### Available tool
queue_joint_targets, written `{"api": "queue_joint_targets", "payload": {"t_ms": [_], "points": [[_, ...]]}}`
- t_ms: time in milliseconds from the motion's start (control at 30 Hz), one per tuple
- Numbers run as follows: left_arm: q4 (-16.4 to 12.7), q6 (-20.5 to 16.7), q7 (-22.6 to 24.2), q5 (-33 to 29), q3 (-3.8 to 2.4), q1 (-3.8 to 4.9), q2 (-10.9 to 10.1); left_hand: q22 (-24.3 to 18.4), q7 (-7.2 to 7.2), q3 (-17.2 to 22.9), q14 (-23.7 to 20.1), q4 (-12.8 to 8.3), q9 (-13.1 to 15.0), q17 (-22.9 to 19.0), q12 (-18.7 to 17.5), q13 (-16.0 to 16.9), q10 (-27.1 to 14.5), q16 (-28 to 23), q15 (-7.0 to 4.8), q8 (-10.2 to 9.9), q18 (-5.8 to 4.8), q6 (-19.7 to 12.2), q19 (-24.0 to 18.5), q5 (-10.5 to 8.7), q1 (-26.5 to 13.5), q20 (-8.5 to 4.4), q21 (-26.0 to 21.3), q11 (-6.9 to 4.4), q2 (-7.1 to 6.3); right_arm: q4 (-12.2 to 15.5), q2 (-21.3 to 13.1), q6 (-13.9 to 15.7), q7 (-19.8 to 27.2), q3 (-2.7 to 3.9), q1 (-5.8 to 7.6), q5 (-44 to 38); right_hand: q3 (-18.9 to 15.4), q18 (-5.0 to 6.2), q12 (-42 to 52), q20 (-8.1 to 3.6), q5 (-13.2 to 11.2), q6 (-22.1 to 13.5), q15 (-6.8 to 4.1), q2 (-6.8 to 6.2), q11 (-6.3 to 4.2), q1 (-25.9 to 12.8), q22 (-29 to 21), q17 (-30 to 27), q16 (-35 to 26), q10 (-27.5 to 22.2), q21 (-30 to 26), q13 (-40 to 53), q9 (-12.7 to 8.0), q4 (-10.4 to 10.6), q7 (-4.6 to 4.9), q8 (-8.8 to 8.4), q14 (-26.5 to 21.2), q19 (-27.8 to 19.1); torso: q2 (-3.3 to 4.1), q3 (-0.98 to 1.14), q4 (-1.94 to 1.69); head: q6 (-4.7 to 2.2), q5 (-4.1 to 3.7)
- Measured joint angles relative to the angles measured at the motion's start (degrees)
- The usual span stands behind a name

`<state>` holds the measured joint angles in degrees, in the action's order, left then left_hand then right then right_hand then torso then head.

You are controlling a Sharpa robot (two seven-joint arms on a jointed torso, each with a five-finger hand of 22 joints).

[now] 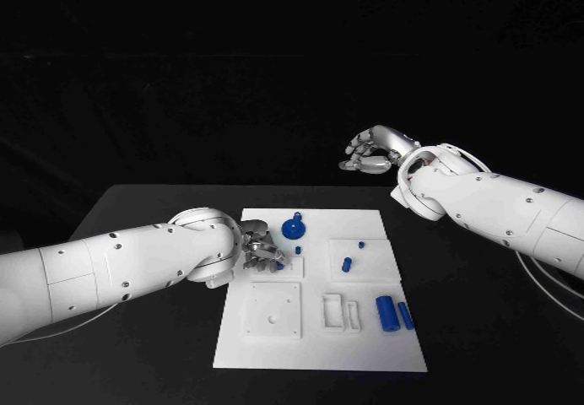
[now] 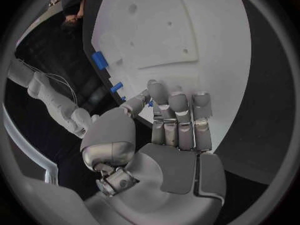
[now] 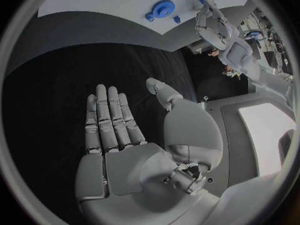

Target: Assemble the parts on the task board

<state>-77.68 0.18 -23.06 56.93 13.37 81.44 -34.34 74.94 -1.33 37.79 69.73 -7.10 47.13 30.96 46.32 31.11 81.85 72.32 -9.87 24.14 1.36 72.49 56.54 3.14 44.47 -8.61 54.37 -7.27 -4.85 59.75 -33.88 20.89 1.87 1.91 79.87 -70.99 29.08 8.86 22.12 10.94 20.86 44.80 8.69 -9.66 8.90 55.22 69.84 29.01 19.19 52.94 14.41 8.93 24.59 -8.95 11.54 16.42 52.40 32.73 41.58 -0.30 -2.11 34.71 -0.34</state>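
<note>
Two white arms reach over a black desk (image 1: 146,354) that carries the white task board (image 1: 365,354), a rectangular plate lying flat in the middle. Raised square and rectangular panels divide the board's surface. On its far part stands a round blue knob-like part (image 1: 294,228) with a small stem on top. A small blue peg (image 1: 360,245) and a short blue pin (image 1: 347,264) lie on the panel to the right of the middle. Near the board's right edge, two blue cylinders (image 1: 388,313) lie side by side, the larger one beside a slimmer one. Left of them sits a white slotted bracket (image 1: 339,312), and further left a white square plate with small holes (image 1: 273,310).

The left robot hand (image 1: 259,250) is over the board's left-middle panel, fingers bent down together, with a small blue piece (image 1: 280,265) at its fingertips. In the left wrist view the thumb and a finger (image 2: 139,105) meet on a small blue part (image 2: 150,103), so this robot hand pinches it well above the white surface.

The right robot hand (image 1: 370,153) hangs in the air beyond the desk's far edge, well apart from the board. In the right wrist view its fingers (image 3: 109,117) are stretched out straight and held close beside each other, thumb apart, holding nothing.
</note>
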Motion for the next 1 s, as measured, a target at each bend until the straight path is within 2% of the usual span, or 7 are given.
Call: {"api": "queue_joint_targets", "payload": {"t_ms": [167,267,400,600,667,733,1000], "points": [[-0.13,-0.05,0.0,0.0,0.09,-0.22,-0.54,0.0,0.0,-0.28,0.0,1.61,0.22,-0.16,0.0,-0.14,0.0,0.08,0.0,0.0,-0.03,0.0,-0.03,0.0,-0.86,0.0,-0.23,0.0,-2.89,-0.01,-0.17,0.0,0.02,0.0,-0.08,0.06,0.0,0.0,0.0,0.0,0.0,0.0,0.0,0.0,0.0,0.0,0.0,0.0,0.0,0.0,0.0,-0.07,-0.06,0.0,0.0,0.0,0.0,0.0,-0.01,-0.02,0.0,0.01,-0.06],[-0.35,-0.14,0.0,-0.01,0.13,-0.44,-1.01,0.0,-0.11,-4.91,-0.59,0.2,0.61,-0.42,0.25,-0.4,-0.49,0.27,-0.2,0.0,0.0,-0.53,-0.57,0.0,-1.66,0.13,-0.25,-0.1,-2.24,-0.01,-0.32,0.01,0.03,0.0,-0.1,0.1,0.0,0.0,0.0,0.0,0.0,0.0,0.0,0.0,0.0,0.0,0.02,-0.05,0.0,0.0,0.0,-0.12,-0.06,0.0,0.0,0.0,0.0,0.0,-0.01,-0.03,0.01,-0.02,-0.13],[-0.85,-0.53,0.01,-0.05,0.11,-0.5,-1.84,-0.01,0.04,-6.12,-0.66,0.68,0.64,-0.61,0.27,-0.68,-0.5,0.27,-0.27,0.0,0.01,-0.68,-0.66,0.0,-2.73,0.22,-0.25,-0.1,-3.42,0.01,-0.55,0.03,0.03,0.0,-0.13,0.25,0.0,0.0,0.0,0.0,0.0,0.0,0.0,0.0,0.0,0.0,0.05,-0.05,0.0,0.0,0.0,-0.17,-0.11,0.0,0.0,0.0,0.0,0.0,-0.01,-0.07,0.02,-0.05,-0.23],[-1.06,-1.83,0.02,-0.52,0.0,-0.53,-2.17,-0.01,0.37,-4.45,-1.12,4.83,1.26,-1.21,-0.26,-1.54,-0.9,0.27,-0.32,-0.47,0.88,-1.92,-0.66,0.0,-2.94,0.22,-0.52,0.12,-8.13,0.04,-0.83,0.08,0.03,0.0,-0.23,0.56,0.0,0.0,0.0,0.21,0.0,0.01,-0.01,0.0,0.0,0.0,0.05,-0.09,-0.22,0.0,0.0,-0.25,-0.11,0.0,-0.01,0.0,0.01,-0.21,-0.01,-0.1,0.01,-0.18,-0.36],[-1.05,-2.31,0.03,-1.18,-0.01,-0.53,-2.19,-0.01,1.05,-4.27,-1.21,6.04,0.92,-1.22,-0.26,-1.62,-0.36,0.27,-0.41,-2.28,0.87,-4.89,-0.66,0.0,-2.98,0.22,-0.52,0.66,-9.24,-0.01,-0.92,0.12,0.03,0.0,-0.32,0.69,0.0,0.0,0.0,0.02,0.0,0.01,0.01,0.0,0.0,0.0,0.11,-0.1,-0.22,0.0,0.0,-0.34,-0.16,0.0,-0.01,0.0,-0.01,-0.42,-0.01,-0.11,0.01,-0.25,-0.39],[-1.0,-2.78,0.08,-1.87,-0.06,-0.54,-2.21,-0.02,1.71,-4.81,-1.39,6.71,0.43,-1.22,-0.26,-1.62,-0.27,0.27,-0.54,-3.27,0.87,-6.11,-0.66,0.0,-3.21,0.22,-0.69,1.34,-9.53,-0.11,-0.95,0.16,0.03,-0.01,-0.35,0.88,0.0,0.0,0.0,0.02,0.0,0.01,0.2,0.0,0.0,0.0,0.11,-0.1,-0.22,0.0,-0.23,-0.36,-0.17,0.0,-0.01,0.0,-0.2,-0.42,-0.02,-0.12,0.01,-0.29,-0.42],[-1.28,-4.16,0.32,-4.64,-0.58,-0.54,-3.19,-0.02,2.16,-5.84,-1.52,7.09,-0.04,-1.22,-0.26,-1.62,-0.29,0.27,-0.5,-4.17,0.87,-6.73,-0.66,0.0,-3.23,0.22,-0.73,1.36,-9.55,-0.13,-1.12,0.22,0.02,-0.01,-0.42,1.33,-0.16,0.0,-0.19,0.02,0.0,0.01,0.2,0.0,0.0,0.0,0.17,-0.15,-0.22,0.0,-0.23,-0.51,-0.21,0.16,-0.01,0.0,-0.2,-0.42,-0.04,-0.12,-0.01,-0.55,-0.52]]}}
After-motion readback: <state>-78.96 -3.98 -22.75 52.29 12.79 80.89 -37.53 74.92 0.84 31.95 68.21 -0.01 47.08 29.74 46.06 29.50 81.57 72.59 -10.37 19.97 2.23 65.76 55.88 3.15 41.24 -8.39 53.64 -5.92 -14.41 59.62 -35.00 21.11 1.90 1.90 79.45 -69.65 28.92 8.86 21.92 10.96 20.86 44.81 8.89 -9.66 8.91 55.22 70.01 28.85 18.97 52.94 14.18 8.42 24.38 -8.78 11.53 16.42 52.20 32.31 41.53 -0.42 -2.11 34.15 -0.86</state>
